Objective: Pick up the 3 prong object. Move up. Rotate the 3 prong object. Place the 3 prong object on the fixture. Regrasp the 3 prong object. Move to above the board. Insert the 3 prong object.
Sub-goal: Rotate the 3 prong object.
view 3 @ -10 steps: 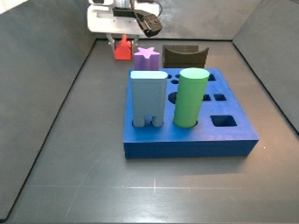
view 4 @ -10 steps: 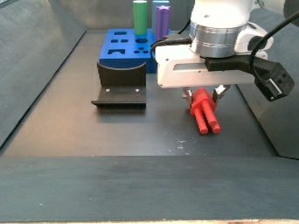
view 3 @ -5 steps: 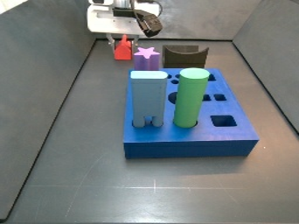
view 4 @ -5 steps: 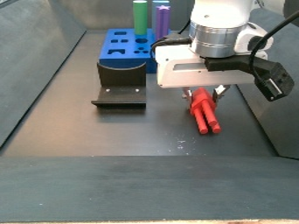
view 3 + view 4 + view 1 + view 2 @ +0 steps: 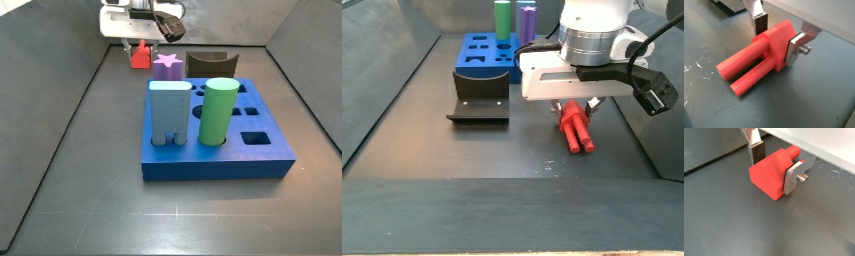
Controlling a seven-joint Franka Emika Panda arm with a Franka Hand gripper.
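one gripper [image 5: 779, 36] low over the floor — its two fingers [image 5: 797, 46] close against the one 3 prong object [image 5: 757, 59], which lies flat.

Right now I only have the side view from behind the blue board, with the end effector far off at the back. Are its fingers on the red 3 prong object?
Observer: Yes. In both wrist views the end effector straddles the 3 prong object, with its fingers against opposite sides of the block end.
Operator: Is it lifted?
Observer: No. In a side view the piece lies flat on the floor, and its prongs stick out from under the end effector.
Operator: Is the fixture free?
Observer: In that side view, the fixture holds nothing on its scooped top.
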